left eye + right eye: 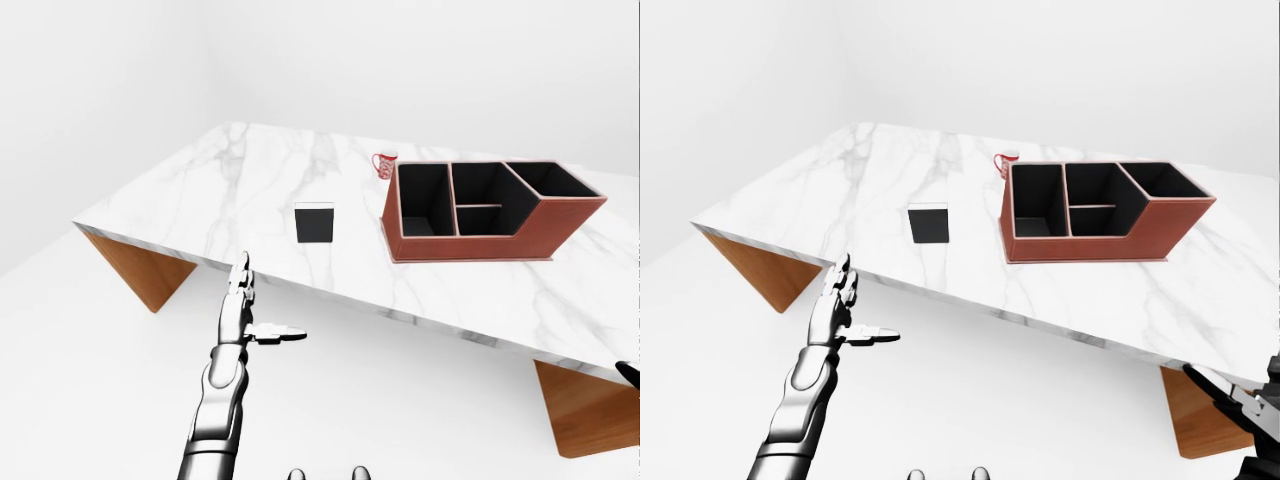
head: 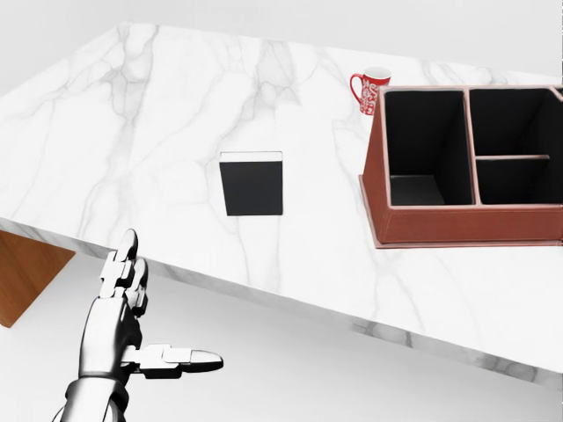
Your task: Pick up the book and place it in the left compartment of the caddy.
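Black book (image 2: 252,183) with a white top edge stands upright, well left of the caddy (image 2: 457,224), a reddish-brown box with dark empty compartments.

I saw the marble table (image 2: 132,123) carrying a black book (image 2: 252,183), a red mug (image 2: 369,91) and the caddy (image 2: 457,224).

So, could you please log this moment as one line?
book upright on table, untouched | caddy empty, at right | mug beside caddy | left hand open, off table | right hand barely in view
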`<state>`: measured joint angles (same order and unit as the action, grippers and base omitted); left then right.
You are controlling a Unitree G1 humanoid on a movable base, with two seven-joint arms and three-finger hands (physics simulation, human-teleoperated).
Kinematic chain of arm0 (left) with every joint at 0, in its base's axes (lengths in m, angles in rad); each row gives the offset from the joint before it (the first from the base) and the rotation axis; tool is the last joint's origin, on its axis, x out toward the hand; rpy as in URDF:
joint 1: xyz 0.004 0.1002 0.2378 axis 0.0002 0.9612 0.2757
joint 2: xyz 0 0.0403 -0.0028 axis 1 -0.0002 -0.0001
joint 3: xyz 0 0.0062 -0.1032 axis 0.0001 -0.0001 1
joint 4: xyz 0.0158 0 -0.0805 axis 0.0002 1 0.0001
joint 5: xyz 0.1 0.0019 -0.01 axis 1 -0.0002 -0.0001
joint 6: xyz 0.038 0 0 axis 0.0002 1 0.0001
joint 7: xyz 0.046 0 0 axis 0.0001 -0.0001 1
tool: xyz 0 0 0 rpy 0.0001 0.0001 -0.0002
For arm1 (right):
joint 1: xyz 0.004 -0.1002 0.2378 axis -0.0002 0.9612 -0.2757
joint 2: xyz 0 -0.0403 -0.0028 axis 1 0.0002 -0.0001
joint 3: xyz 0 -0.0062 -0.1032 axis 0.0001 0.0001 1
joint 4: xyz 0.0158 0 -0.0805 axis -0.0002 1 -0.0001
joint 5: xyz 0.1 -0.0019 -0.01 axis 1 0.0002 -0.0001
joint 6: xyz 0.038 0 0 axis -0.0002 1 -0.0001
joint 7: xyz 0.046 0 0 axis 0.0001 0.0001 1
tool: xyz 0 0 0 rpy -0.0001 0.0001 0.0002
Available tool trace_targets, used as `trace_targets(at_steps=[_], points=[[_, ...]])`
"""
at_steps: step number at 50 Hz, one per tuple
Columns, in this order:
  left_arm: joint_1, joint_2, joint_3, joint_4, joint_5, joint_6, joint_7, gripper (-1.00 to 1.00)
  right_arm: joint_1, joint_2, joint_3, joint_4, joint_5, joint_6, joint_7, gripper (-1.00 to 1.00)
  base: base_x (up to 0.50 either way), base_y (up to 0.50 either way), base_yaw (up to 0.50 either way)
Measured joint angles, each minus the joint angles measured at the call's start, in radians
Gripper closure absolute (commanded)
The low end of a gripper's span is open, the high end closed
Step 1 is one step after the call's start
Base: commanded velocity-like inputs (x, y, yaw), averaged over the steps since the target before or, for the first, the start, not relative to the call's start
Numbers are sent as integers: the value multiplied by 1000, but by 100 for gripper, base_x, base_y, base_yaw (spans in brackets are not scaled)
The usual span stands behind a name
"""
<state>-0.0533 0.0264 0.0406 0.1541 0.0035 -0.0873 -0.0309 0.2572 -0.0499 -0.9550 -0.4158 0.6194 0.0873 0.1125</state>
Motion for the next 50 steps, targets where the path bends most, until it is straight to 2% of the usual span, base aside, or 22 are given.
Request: trace_targets(at_steps=[50], points=[[-3,0,-3,11,5,0,-6,-100,-2,-1,2,4,0,0,4,-100,6,-18,0]])
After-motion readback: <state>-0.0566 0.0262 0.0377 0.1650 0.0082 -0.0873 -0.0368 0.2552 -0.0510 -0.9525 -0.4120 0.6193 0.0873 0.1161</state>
